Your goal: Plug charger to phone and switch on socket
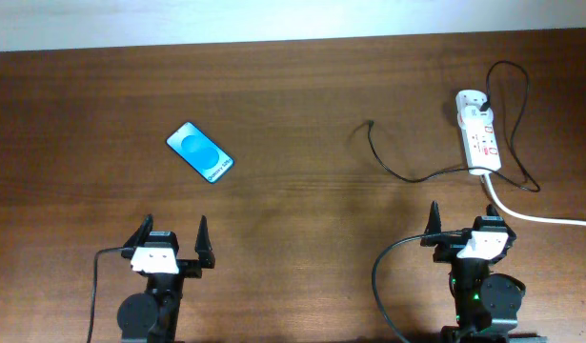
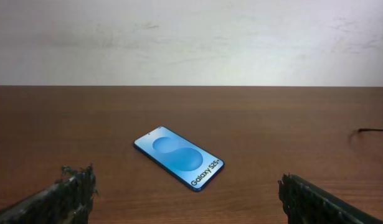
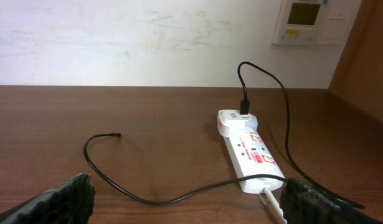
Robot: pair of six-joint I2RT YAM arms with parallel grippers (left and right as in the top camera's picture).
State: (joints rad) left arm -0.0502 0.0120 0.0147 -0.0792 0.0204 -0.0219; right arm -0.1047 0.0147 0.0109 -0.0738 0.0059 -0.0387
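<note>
The phone lies flat on the table at the left, blue screen up; in the left wrist view it lies ahead of the fingers. The white socket strip lies at the far right, also in the right wrist view. The black charger cable runs from a plug in the strip's far end, loops round the strip and ends in a free tip, seen too in the right wrist view. My left gripper is open and empty, nearer than the phone. My right gripper is open and empty, just nearer than the strip.
The strip's thick white cord runs off to the right edge, passing close to my right gripper. A wall panel hangs behind the table. The wooden table reaches to a white wall at the back.
</note>
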